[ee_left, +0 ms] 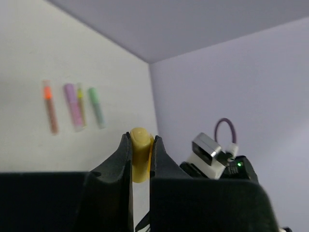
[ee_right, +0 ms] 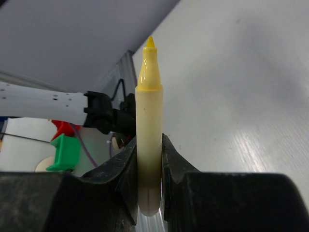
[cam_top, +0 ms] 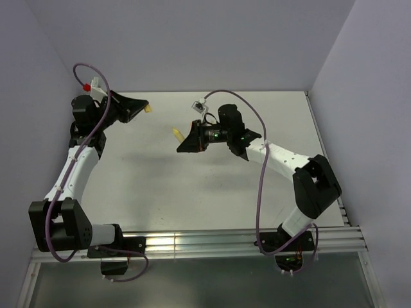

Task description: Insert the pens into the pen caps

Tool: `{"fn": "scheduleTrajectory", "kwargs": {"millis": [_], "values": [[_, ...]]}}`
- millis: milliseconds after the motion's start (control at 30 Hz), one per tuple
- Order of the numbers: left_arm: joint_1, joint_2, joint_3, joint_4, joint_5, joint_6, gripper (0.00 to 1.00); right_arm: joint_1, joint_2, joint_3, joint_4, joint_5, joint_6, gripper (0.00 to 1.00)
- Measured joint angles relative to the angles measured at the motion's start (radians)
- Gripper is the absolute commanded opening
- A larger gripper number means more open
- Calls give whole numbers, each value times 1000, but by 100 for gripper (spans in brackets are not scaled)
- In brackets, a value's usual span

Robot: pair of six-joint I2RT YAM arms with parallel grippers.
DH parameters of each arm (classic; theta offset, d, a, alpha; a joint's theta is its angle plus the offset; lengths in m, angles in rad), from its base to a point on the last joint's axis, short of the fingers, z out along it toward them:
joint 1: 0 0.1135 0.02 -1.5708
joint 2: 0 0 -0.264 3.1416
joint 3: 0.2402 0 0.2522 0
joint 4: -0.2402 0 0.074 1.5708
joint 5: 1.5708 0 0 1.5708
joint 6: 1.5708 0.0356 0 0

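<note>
My left gripper point(cam_top: 142, 108) is raised at the far left, shut on a short yellow pen cap point(cam_top: 149, 108). In the left wrist view the cap point(ee_left: 140, 152) sits pinched between the fingertips point(ee_left: 141, 137), its rounded end sticking out. My right gripper point(cam_top: 183, 142) is mid-table, shut on a yellow pen point(cam_top: 174, 133) whose tip points toward the left gripper. In the right wrist view the pen point(ee_right: 148, 121) stands upright between the jaws point(ee_right: 148, 145), bare yellow tip outermost. A gap separates pen tip and cap. Orange point(ee_left: 49, 106), purple point(ee_left: 73, 106) and green point(ee_left: 95, 106) pens lie side by side on the table.
A slim olive-yellow pen point(ee_left: 80, 104) lies between the purple and green ones. The white table point(cam_top: 192, 186) is walled by lavender panels at the back and sides. The left arm point(ee_right: 48, 104) shows beyond the pen in the right wrist view. A metal rail point(cam_top: 192, 242) runs along the near edge.
</note>
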Motion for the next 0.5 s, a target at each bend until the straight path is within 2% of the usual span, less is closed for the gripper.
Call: {"fn": "scheduleTrajectory", "kwargs": {"millis": [267, 500], "values": [[-134, -8, 11, 400, 89, -175, 0, 13, -104, 10, 166, -37, 111, 0], [-203, -7, 11, 589, 99, -242, 0, 17, -121, 14, 211, -44, 145, 0]]}}
